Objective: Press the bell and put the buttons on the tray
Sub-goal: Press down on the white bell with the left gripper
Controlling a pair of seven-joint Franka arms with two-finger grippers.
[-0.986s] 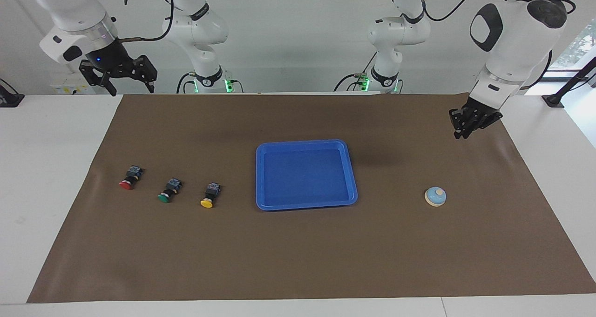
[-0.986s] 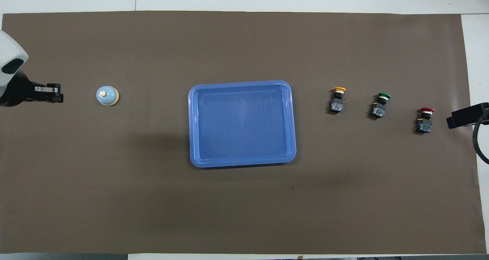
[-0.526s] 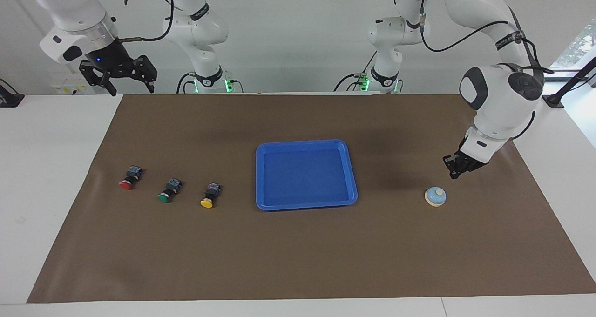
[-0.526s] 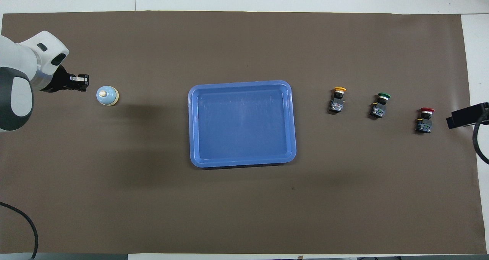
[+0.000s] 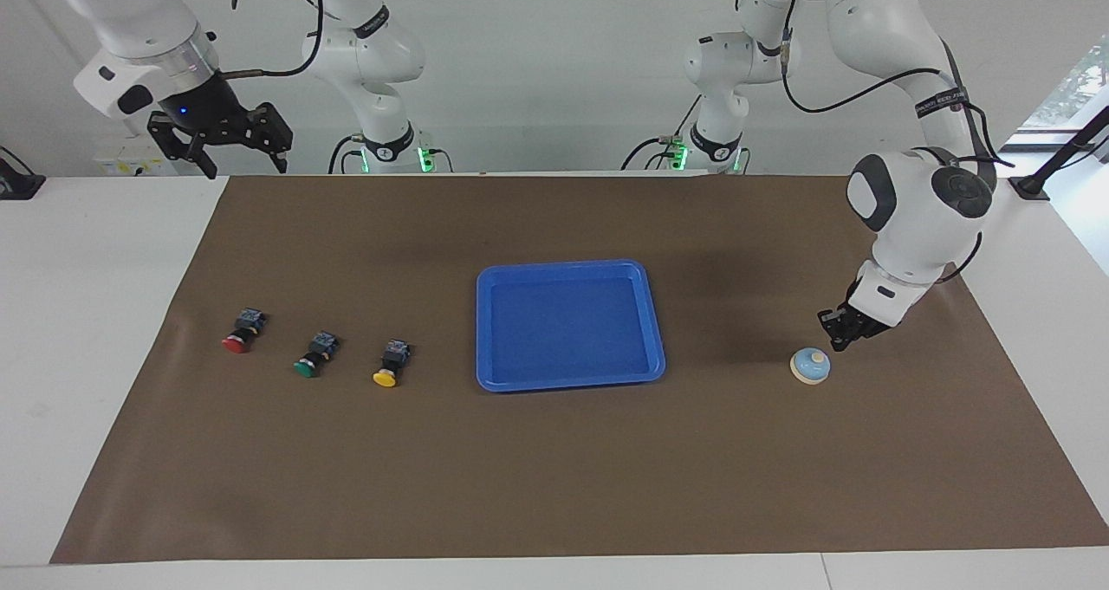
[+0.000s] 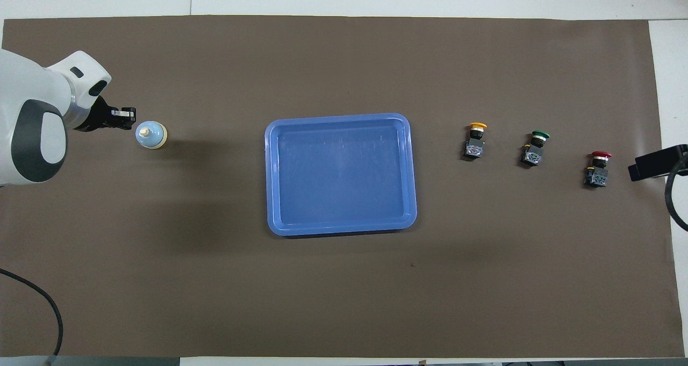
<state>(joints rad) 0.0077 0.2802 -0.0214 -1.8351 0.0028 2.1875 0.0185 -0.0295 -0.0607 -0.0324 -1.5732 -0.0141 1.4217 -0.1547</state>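
Note:
The light blue bell [image 5: 811,366] [image 6: 151,134] with its cream knob stands on the brown mat toward the left arm's end. My left gripper [image 5: 837,340] [image 6: 130,115] hangs shut just beside and slightly above the bell, apart from it. The blue tray [image 5: 658,347] [image 6: 411,167] lies bare at the mat's middle. A yellow button [image 5: 390,364] [image 6: 475,139], a green button [image 5: 314,355] [image 6: 535,148] and a red button [image 5: 242,331] [image 6: 598,168] lie in a row toward the right arm's end. My right gripper [image 5: 236,158] waits open, raised over the table's edge by its base.
The brown mat [image 5: 554,469] covers most of the white table [image 5: 87,313]. A black cable [image 6: 37,312] loops over the mat's corner near the left arm.
My left arm has swung down and toward the bell, its gripper closing fully on nothing. The right arm, buttons, tray and bell have not moved.

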